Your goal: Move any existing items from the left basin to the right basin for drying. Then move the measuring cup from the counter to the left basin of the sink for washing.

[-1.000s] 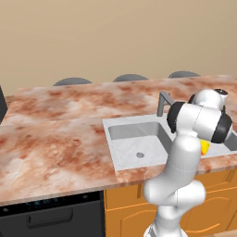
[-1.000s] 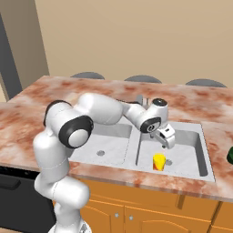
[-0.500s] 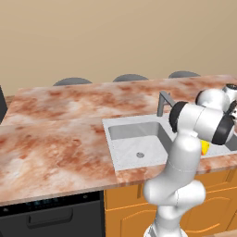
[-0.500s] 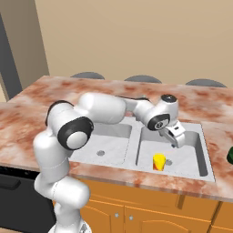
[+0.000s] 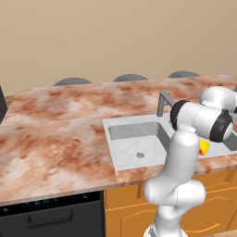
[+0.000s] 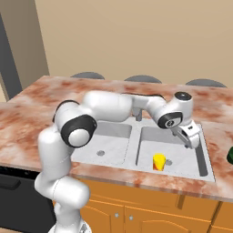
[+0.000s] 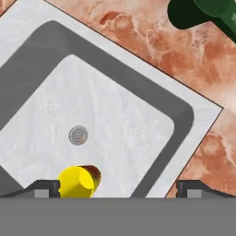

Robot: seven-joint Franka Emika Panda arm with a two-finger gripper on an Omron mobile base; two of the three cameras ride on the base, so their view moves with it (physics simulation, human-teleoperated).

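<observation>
The small yellow carton [image 6: 159,161] sat on the floor of the right basin [image 6: 182,157], near the front wall and just beside the round drain. In the hand view the yellow carton [image 7: 77,181] showed a bit of red on one side, and it lay near the drain hole [image 7: 78,135] in the pale grey floor. In the left base view only a corner of the yellow carton [image 5: 203,147] peeked out from behind the white arm.

The left basin [image 6: 109,145] was next to it on the left, with its own little drain hole [image 5: 140,154] in the floor.

The gripper [image 6: 189,138] hung over the far right part of the right basin, above the carton and apart from it. Its two dark tips stood wide apart, and nothing was between them, so the hand was let go.

The grey faucet [image 5: 163,102] stood behind the sink [image 5: 115,159], between the two bowls.

The dark green measuring cup [image 7: 203,12] sat on the brown and cream counter [image 7: 184,60], past the corner of the right basin. A bit of the green measuring cup [image 6: 230,154] showed at the right edge of the right base view.

Far back, the tops of dark chairs [image 6: 143,79] showed behind the counter.
</observation>
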